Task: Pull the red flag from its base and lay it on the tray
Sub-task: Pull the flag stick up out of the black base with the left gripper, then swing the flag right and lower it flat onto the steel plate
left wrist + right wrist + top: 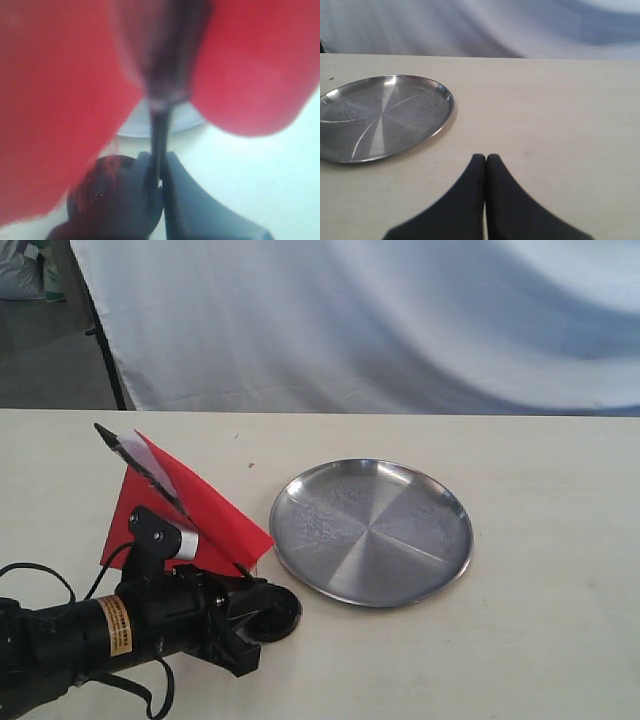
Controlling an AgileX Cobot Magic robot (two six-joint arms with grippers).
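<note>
The small red cloth flag (pixel 190 505) is clamped by its black stick in the left hand (pixel 160 165), with the round silver metal tray (pixel 370 532) at its three o'clock. The right hand (pixel 486 160) is pressed together.

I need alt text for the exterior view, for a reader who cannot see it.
The left end effector grips the red flag by its thin stick, close to the black base, on a pale table. A round silver tray lies to their right.

flag (pixel 205 508) left of tray (pixel 370 532)
</note>
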